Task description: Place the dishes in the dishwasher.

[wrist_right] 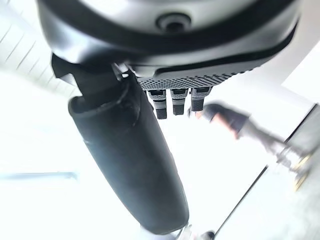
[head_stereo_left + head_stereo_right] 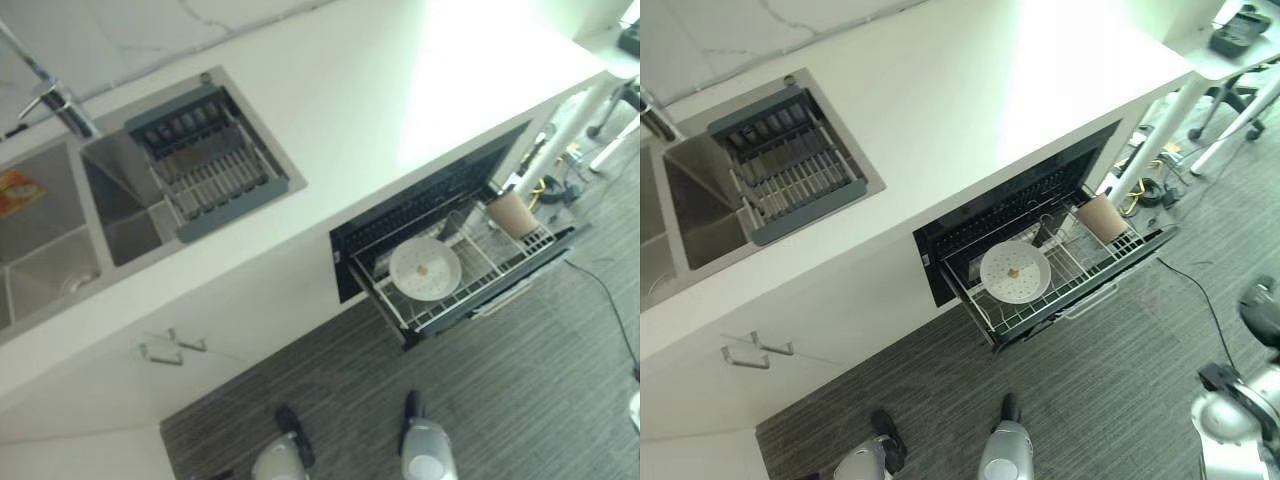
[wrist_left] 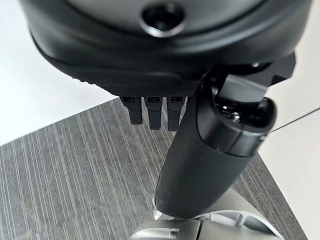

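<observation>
The dishwasher drawer (image 2: 470, 300) stands pulled out under the white counter (image 2: 400, 90), its wire rack showing. A white plate (image 2: 425, 268) lies flat in the rack's left half, also visible in the right eye view (image 2: 1015, 272). At the rack's right end a tan cup (image 2: 513, 213) leans on its side. My left hand (image 3: 165, 50) hangs over the striped floor, fingers straight and holding nothing. My right hand (image 1: 170, 45) is likewise open and empty, away from the drawer.
A steel sink (image 2: 60, 230) with a tap (image 2: 55, 100) is set in the counter's left part, and a grey drain rack (image 2: 205, 165) sits over its right basin. Cabinet handles (image 2: 165, 350) are below. White desk legs (image 2: 1160, 130) and cables stand right of the drawer.
</observation>
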You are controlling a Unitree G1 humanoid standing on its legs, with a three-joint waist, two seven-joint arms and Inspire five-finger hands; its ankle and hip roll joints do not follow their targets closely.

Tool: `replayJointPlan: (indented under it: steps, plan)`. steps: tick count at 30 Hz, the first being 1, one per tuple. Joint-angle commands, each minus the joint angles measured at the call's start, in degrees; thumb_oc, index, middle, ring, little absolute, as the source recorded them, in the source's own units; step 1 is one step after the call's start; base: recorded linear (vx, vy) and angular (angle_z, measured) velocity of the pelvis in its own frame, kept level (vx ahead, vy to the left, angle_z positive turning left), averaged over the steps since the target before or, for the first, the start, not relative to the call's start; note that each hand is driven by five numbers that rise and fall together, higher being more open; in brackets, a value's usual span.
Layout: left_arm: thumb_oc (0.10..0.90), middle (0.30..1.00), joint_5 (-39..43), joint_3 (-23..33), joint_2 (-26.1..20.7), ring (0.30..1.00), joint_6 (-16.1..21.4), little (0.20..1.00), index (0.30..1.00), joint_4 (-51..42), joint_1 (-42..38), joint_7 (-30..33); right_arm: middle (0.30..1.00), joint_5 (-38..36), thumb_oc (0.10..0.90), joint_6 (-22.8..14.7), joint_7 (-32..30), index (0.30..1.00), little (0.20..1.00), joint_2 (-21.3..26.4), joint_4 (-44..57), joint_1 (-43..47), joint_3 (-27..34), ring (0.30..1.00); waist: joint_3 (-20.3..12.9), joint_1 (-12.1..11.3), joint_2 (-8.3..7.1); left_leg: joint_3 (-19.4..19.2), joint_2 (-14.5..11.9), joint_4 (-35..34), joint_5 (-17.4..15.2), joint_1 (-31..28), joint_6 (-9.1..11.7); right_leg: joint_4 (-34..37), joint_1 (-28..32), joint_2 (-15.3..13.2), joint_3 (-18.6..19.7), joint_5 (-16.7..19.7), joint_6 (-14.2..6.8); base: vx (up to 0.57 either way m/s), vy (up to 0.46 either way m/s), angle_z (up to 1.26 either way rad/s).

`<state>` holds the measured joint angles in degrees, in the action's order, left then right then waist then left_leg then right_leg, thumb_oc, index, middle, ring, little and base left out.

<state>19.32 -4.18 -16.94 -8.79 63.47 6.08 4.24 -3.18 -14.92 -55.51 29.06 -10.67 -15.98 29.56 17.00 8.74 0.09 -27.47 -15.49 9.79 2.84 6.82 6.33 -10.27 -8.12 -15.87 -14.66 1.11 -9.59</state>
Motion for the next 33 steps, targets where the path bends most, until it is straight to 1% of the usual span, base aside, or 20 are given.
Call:
replayJointPlan:
  steps: [1,4,5,6,7,8,9,10,11,14,17,20,21,23,26,27,29,31,32,33]
  plan:
    - [0.8,0.9,0.3,-0.1,-1.4,0.9,1.0,0.9,0.9,-0.6,-1.1,-0.6,0.9,-6.4,0.8,-10.6,-0.5,0.9,0.9,2.3,-3.4,5.6,2.0,0.9,1.3,0.4,0.24,-1.0,0.0,7.4,-12.1,-2.6,-1.1,-6.9,0.0,1.7,-1.4,-9.2,-0.4,0.05,0.013,-0.12]
    - [0.8,0.9,0.9,-2.2,-1.7,0.9,1.8,0.9,0.9,1.7,-1.9,-1.3,0.9,-13.1,0.8,-17.6,1.7,0.9,0.9,-0.6,-18.5,6.3,0.9,0.9,1.1,-0.1,0.45,-1.3,-0.7,7.4,-11.7,-2.8,-1.1,-6.9,1.1,2.1,-2.1,-9.5,0.0,0.06,0.0,-0.1]
    - [0.8,0.9,1.3,-2.8,-1.7,0.9,1.9,0.9,0.9,2.0,-2.2,-1.4,0.9,-14.5,0.8,-18.9,2.6,0.9,0.9,-1.3,-21.8,6.7,0.1,0.9,1.2,-0.3,0.63,-1.2,-0.9,7.4,-11.5,-2.7,-1.2,-6.9,1.4,2.3,-2.4,-9.6,0.2,0.06,0.016,-0.03]
    - [0.8,0.9,1.8,-3.4,-1.7,0.9,2.1,0.9,0.9,2.2,-2.5,-1.4,0.9,-16.2,0.8,-19.5,3.9,0.9,0.9,-2.2,-24.6,7.1,-0.8,0.9,1.3,-0.6,0.85,-1.1,-1.2,7.4,-11.3,-2.5,-1.2,-6.9,1.7,2.6,-2.8,-9.7,0.4,0.1,0.05,-0.01]
    - [0.8,0.9,2.2,-3.9,-1.7,0.9,2.4,0.9,0.9,2.2,-2.8,-1.4,0.9,-16.7,0.8,-20.5,4.5,0.9,0.9,-2.7,-26.9,7.3,-1.6,0.9,1.4,-0.9,1.06,0.1,-1.0,7.4,-12.3,-2.7,-0.8,-6.9,2.5,2.8,-2.4,-10.9,0.0,0.09,0.061,-0.02]
    - [0.8,0.9,2.6,-4.2,-1.7,0.9,2.6,0.9,0.9,2.2,-3.1,-1.4,0.9,-17.4,0.8,-21.5,5.0,0.9,0.9,-3.2,-28.6,7.7,-2.6,0.9,1.7,-1.1,1.34,0.3,-1.2,7.4,-12.1,-2.5,-0.8,-6.9,2.8,3.2,-2.7,-11.1,0.3,0.01,0.056,-0.04]
    - [0.8,0.9,3.7,-4.7,-1.8,0.9,2.8,0.9,0.9,2.3,-3.6,-1.1,0.9,-19.2,0.8,-22.0,7.1,0.9,0.9,-3.9,-31.2,8.3,-3.9,0.9,2.3,-1.4,1.84,-0.1,-2.1,7.4,-10.8,-1.7,-1.3,-6.9,2.7,4.0,-4.0,-10.3,1.2,0.01,0.049,0.0]
    - [0.8,0.9,4.0,-5.0,-1.7,0.9,3.0,0.9,0.9,2.4,-3.8,-1.0,0.9,-19.6,0.8,-22.3,7.6,0.9,0.9,-4.1,-32.3,8.7,-4.5,0.9,2.3,-1.7,1.84,0.8,-1.6,7.4,-11.9,-2.0,-0.9,-7.6,3.1,3.9,-3.4,-11.8,0.8,-0.01,0.043,0.13]
    - [0.8,0.9,6.1,-5.5,-1.5,0.9,3.7,0.9,0.9,2.5,-4.7,-0.4,0.9,-21.3,0.8,-22.8,8.8,0.9,0.9,-5.1,-35.5,9.9,-7.0,0.9,3.1,-2.4,2.05,1.4,-1.5,7.4,-11.5,-1.5,-1.0,-10.1,2.3,4.0,-3.7,-13.2,1.4,0.04,0.039,0.16]
    - [0.8,0.9,9.4,-5.8,-1.6,0.9,5.5,0.9,0.9,2.2,-6.9,0.3,0.9,-25.2,0.8,-23.2,12.6,0.9,0.9,-6.1,-40.0,12.8,-11.4,0.9,5.1,-4.2,2.6,2.5,-1.0,7.4,-10.7,0.3,-1.0,-14.7,0.2,3.5,-4.6,-15.8,2.5,-0.06,0.031,0.17]
    - [0.8,0.9,9.8,-6.3,-1.5,0.9,6.5,0.9,0.9,1.1,-8.1,0.7,0.9,-25.4,0.8,-22.2,13.0,0.9,0.9,-5.9,-41.3,15.7,-14.8,0.9,6.8,-5.7,3.33,3.7,-0.4,7.4,-9.9,1.9,-0.9,-17.6,-1.1,3.0,-4.9,-17.3,3.1,-0.06,0.032,0.29]
    - [0.8,0.9,11.5,-7.2,-1.2,0.9,7.1,0.9,0.9,0.5,-9.8,1.1,0.9,-23.7,0.8,-19.5,16.5,0.9,0.9,-5.0,-45.8,21.7,-21.7,0.9,9.2,-8.3,4.39,6.1,0.8,7.4,-8.3,5.0,-0.8,-23.6,-5.1,1.6,-4.7,-19.5,3.9,-0.05,0.034,0.33]
    - [0.8,0.9,11.2,-7.2,-1.1,0.9,7.3,0.9,0.9,0.6,-9.8,0.9,0.9,-23.6,0.8,-19.5,17.2,0.9,0.9,-4.8,-47.0,22.7,-22.7,0.9,9.6,-8.8,4.59,6.6,1.0,7.4,-8.1,5.4,-0.8,-24.6,-5.7,1.5,-4.5,-19.9,4.1,-0.04,0.035,0.35]
    - [0.8,0.9,9.9,-8.0,-1.2,0.9,7.3,0.9,0.9,-0.4,-10.0,1.0,0.9,-19.9,0.8,-20.0,16.8,0.9,0.9,-3.5,-47.5,27.7,-27.3,0.9,11.5,-11.2,5.52,9.2,2.6,7.4,-6.5,8.8,-0.9,-29.2,-9.6,0.7,-4.0,-21.4,4.7,-0.05,0.03,0.32]
    - [0.8,0.9,9.3,-8.3,-1.4,0.9,6.1,0.9,0.9,-0.8,-10.3,1.9,0.9,-18.0,0.8,-20.5,15.7,0.9,0.9,-3.0,-46.2,29.8,-29.3,0.9,12.2,-12.1,5.81,10.0,3.3,7.4,-5.9,10.1,-1.0,-31.2,-11.1,0.2,-4.1,-22.1,4.9,-0.02,0.007,0.21]
    - [0.8,0.9,8.8,-8.4,-1.9,0.9,5.5,0.9,0.9,-0.4,-10.4,2.0,0.9,-15.8,0.8,-21.0,14.7,0.9,0.9,-1.6,-44.7,32.1,-30.8,0.9,12.8,-13.2,5.98,10.7,4.0,7.4,-5.4,11.3,-1.2,-32.9,-12.5,-0.3,-4.3,-22.7,5.1,0.0,-0.007,0.14]
    - [0.8,0.9,8.7,-8.5,-2.3,0.9,5.6,0.9,0.9,0.7,-10.2,1.8,0.9,-13.5,0.8,-21.2,13.6,0.9,0.9,-0.1,-43.1,34.2,-32.1,0.9,12.8,-14.0,6.06,11.2,4.5,7.4,-5.0,12.6,-1.3,-34.1,-13.6,-0.5,-4.5,-23.3,5.4,0.03,0.0,0.16]
    - [0.8,0.9,7.1,-8.4,-3.2,0.9,6.1,0.9,0.9,2.6,-9.3,0.3,0.9,-9.1,0.8,-20.5,13.6,0.9,0.9,4.7,-39.5,38.6,-34.3,0.9,12.8,-15.7,6.35,12.3,5.2,8.0,-4.5,15.2,-1.5,-36.2,-15.3,-0.5,-4.7,-24.5,6.1,0.07,0.031,0.21]
    - [0.8,0.9,6.9,-8.4,-3.3,0.9,6.2,0.9,0.9,2.8,-9.2,0.2,0.9,-8.2,0.8,-20.5,13.8,0.9,0.9,5.2,-39.2,39.1,-34.6,0.9,12.8,-15.9,6.39,12.4,5.3,8.0,-4.5,15.4,-1.6,-36.3,-15.4,-0.5,-4.7,-24.5,6.2,0.07,0.046,0.19]
    - [0.8,0.9,6.3,-8.2,-3.6,0.9,6.0,0.9,0.9,3.2,-8.7,-0.2,0.9,-6.3,0.8,-17.2,13.9,0.9,0.9,7.8,-37.2,42.3,-36.0,0.9,12.8,-16.6,6.44,12.7,5.5,8.2,-4.5,16.1,-1.7,-36.7,-15.8,-0.4,-4.8,-24.8,6.4,0.05,0.032,0.18]
